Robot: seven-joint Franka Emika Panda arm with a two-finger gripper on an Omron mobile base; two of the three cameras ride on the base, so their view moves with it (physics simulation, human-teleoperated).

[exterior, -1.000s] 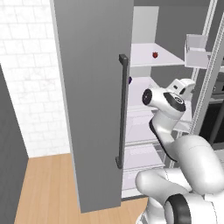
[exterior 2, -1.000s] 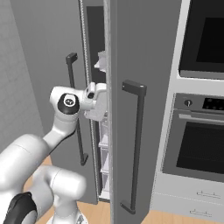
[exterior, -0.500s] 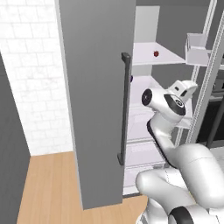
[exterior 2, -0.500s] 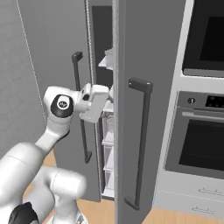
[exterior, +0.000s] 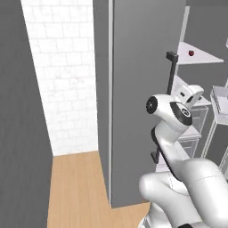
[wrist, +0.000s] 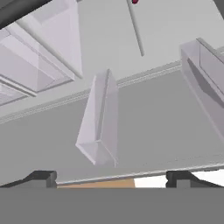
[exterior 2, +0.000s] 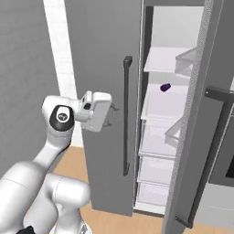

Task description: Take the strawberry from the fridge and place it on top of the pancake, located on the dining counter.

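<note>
The fridge (exterior 2: 100, 50) stands open, with white shelves between its two grey doors. The strawberry (exterior: 191, 53), tiny and red, lies on an upper white shelf (exterior: 202, 57) deep inside. My gripper (exterior 2: 111, 109) is open and empty, held in front of the left door (exterior: 142, 111) beside its dark bar handle (exterior 2: 125, 114), below and short of the strawberry. In the hand view my fingertips (wrist: 42, 176) stand wide apart before clear door bins (wrist: 99, 127); a sliver of red (wrist: 135, 1) touches the top edge. The pancake and the dining counter are out of view.
A small dark purple fruit (exterior 2: 165, 87) lies on a middle shelf. The right door (exterior 2: 203, 119) swings out close on the right with its own handle (exterior 2: 219, 137). Pale drawers (exterior 2: 155, 173) fill the fridge's lower part. White brick wall (exterior: 62, 75) and wooden floor (exterior: 75, 187) lie to the left.
Both base views have shifted, so the base has moved; the right view now looks into the open fridge. The hand has come out from between the doors. The jaws stay open.
</note>
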